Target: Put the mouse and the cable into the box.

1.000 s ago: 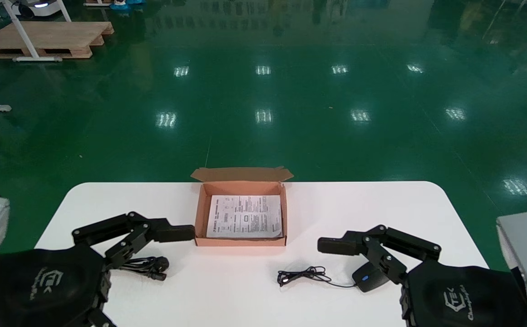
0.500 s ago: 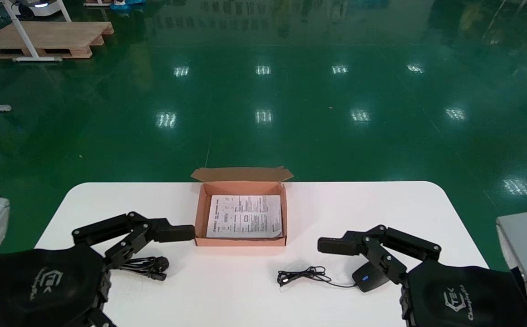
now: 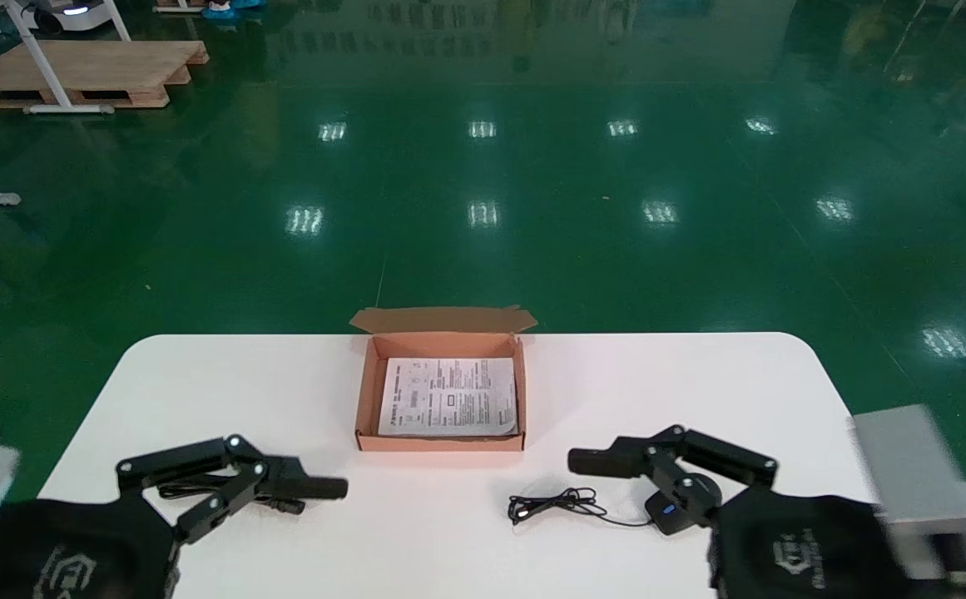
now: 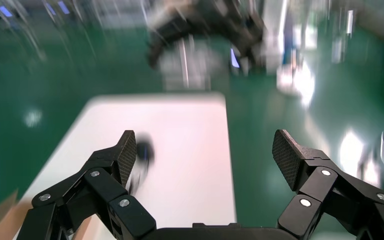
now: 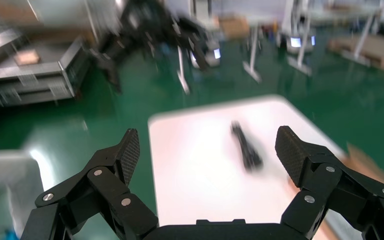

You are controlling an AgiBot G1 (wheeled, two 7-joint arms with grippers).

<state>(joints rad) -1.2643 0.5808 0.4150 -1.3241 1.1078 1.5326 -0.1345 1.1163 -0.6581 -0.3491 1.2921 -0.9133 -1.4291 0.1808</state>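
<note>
The box stands open at the far middle of the table, its flap folded back and a printed sheet lying flat inside. The cable, a black bundle, lies on the table at the left front, well apart from the box. In the head view the left gripper overlaps the cable, its tip pointing toward the centre; whether the two touch cannot be told. Its fingers are spread wide with nothing between them. The mouse, black with a small blue light, lies at the right front. Its thin cord loops loosely toward the middle of the table, on the near side of the box. The right gripper overlaps the mouse in the head view but hangs well above it, pointing inward, and its fingers are likewise spread wide and empty. In the right wrist view the cable shows as a dark bundle across the table.
</note>
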